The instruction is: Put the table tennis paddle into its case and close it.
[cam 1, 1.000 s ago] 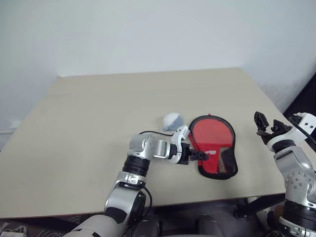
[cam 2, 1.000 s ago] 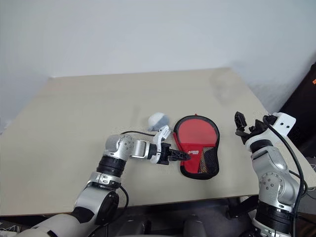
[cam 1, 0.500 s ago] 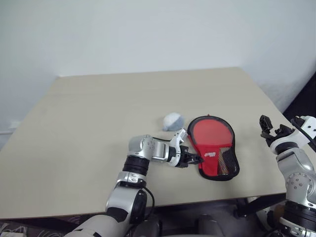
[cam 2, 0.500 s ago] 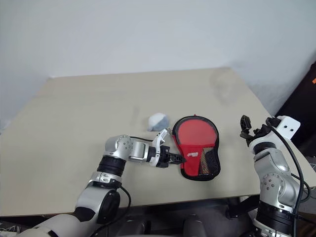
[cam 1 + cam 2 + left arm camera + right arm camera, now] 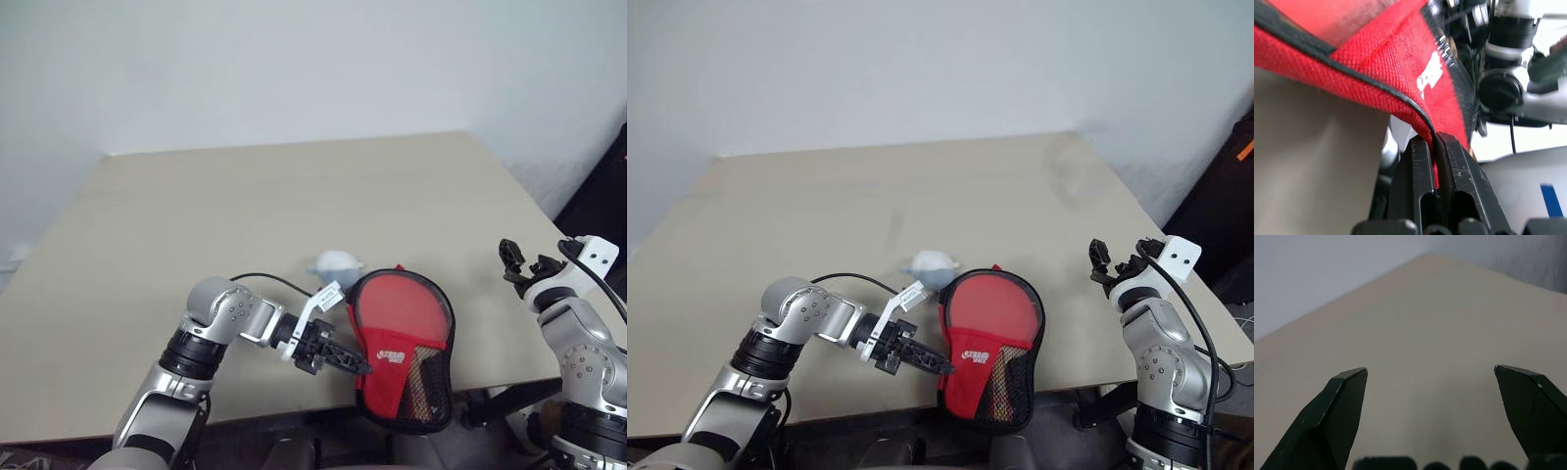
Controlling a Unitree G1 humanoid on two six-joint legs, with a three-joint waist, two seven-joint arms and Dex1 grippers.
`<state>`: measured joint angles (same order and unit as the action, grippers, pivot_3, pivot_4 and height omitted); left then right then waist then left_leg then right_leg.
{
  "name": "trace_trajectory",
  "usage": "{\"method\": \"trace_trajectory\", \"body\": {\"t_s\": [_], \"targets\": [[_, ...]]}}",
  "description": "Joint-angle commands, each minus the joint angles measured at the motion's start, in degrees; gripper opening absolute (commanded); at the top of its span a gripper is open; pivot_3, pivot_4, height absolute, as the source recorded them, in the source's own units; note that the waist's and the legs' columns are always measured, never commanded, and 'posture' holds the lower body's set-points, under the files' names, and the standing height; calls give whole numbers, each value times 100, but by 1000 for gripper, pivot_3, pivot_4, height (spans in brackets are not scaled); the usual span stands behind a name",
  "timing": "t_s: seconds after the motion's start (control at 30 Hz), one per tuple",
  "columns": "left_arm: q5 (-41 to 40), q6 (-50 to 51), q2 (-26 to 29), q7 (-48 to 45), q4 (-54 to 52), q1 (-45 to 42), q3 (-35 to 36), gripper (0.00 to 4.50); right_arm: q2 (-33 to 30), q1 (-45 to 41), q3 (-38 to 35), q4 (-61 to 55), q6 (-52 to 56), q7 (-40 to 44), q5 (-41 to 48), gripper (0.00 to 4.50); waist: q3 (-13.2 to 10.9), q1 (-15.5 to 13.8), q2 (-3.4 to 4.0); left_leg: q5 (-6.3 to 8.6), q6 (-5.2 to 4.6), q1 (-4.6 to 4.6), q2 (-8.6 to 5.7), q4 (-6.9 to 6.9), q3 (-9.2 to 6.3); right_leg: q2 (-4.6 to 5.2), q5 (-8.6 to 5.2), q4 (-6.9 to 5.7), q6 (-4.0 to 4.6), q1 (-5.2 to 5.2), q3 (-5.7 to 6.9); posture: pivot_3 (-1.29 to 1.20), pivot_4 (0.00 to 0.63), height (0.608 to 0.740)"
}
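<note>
Pinching the case (image 5: pixel 402 348) by its piped edge, the left gripper (image 5: pixel 358 366) is clamped tight, dragging it over the table (image 5: pixel 196 225) edge; the right gripper (image 5: pixel 524 262) waits wide open, empty, well apart

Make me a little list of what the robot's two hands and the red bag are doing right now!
left gripper: shut on the edge of the case
case: red, black piping, white logo; narrow mesh end hangs past the table's near edge
right gripper: open, holding nothing, above the table's right side
ball-like lump: pale, on the table just behind the case
table: light tan top
paddle: cannot tell whether it is inside the case
</note>
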<state>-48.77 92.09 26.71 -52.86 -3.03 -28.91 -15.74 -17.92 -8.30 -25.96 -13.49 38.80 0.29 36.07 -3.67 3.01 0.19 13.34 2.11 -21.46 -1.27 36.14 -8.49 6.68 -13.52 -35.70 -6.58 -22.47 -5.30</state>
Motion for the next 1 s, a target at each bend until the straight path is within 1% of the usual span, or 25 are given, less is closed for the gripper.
{"method": "trace_trajectory", "body": {"t_s": [0.03, 0.13, 0.33, 0.37, 0.47, 0.5, 0.6, 0.67, 0.73, 0.8, 0.83, 0.93, 1.0], "targets": [[-249, 41, 122, 103, -45, 176, 218, 47, -130, 14, -171, -394, 136, 10, 156, 4500, 0, -4, 0, 0, 0, 0, 2, -2, 1, -3, 0, 0, 0, -2, -2, 0, 0, 740], [-283, -198, -38, 197, -213, 420, 636, 47, -145, 86, -162, -399, 193, 24, 129, 4500, -1, -29, -3, 0, 0, -2, -1, 5, 1, 1, 0, 2, 0, 4, -1, 0, 0, 740], [-322, -115, -75, 308, -214, 503, 782, 47, -131, -38, -65, -310, 211, 28, 91, 4500, 0, -24, -3, 0, 0, -1, 0, 10, 1, 0, 0, 1, -1, 4, -1, 0, 0, 740], [-320, -100, -43, 302, -197, 486, 772, 487, -138, -69, -44, -287, 214, 39, 85, 4500, 0, -23, -3, 0, 0, -1, 0, 10, 2, 1, 0, 1, -1, 4, -1, 0, 0, 740], [-282, -27, 93, 271, -71, 392, 715, 1334, -185, -152, 5, -189, 205, 90, 42, 4500, 0, -22, -3, 0, 0, -1, 0, 10, 2, 0, 0, 1, 0, 3, -1, 0, 0, 740], [-264, -57, 176, 208, -40, 367, 645, 1724, -196, -182, -1, -141, 198, 113, 42, 4500, 0, -21, -3, 0, 0, -1, 0, 9, 1, 0, 0, 0, 0, 3, 0, 0, 0, 740], [-191, -267, 397, 88, -110, 409, 479, 2713, -208, -243, -6, -67, 183, 147, 25, 4500, 0, -21, -2, 0, 0, -1, 0, 8, 2, 0, 0, 1, 0, 3, -1, 0, 0, 740], [-139, -564, 567, -59, -209, 452, 436, 2713, -194, -288, -7, -61, 168, 167, 36, 4500, 0, -26, -3, 0, 0, -2, -1, 8, 2, 1, 0, 1, 0, 3, -1, 0, 0, 740], [-41, -1087, 903, -474, -340, 520, 298, 2713, -197, -324, -6, -66, 179, 211, 62, 4500, -1, -21, -3, 0, 0, -3, 0, 8, 3, 1, 0, 1, 0, 2, -1, 0, 0, 740], [430, -2165, 1251, -1030, -270, 435, 73, 2713, -237, -354, -7, -104, 216, 324, 133, 4500, -1, -20, -2, 0, 0, -2, 1, 4, 4, 0, 0, 1, 1, -1, -1, 0, 0, 740], [614, -2524, 1348, -1217, -179, 349, -16, 2713, -259, -369, -4, -113, 238, 368, 149, 4500, -1, -21, -2, 0, 1, -2, 2, 2, 5, -1, 0, 1, 2, -2, -1, 0, 0, 740], [957, -3387, 1217, -1437, 118, -96, 65, 2713, -359, -505, 59, -212, 298, 707, 363, 4500, -2, -48, -5, -1, 1, -6, -1, 10, 5, 2, 0, 4, 2, 2, 0, 0, 0, 740], [1248, -4095, 947, -1381, 41, -216, 42, 2713, -460, -686, 257, -201, 345, 943, 362, 4500, -2, -40, -6, 0, 0, -8, -2, 15, 6, 4, 1, 7, 0, 5, 0, 0, 0, 740]]}}
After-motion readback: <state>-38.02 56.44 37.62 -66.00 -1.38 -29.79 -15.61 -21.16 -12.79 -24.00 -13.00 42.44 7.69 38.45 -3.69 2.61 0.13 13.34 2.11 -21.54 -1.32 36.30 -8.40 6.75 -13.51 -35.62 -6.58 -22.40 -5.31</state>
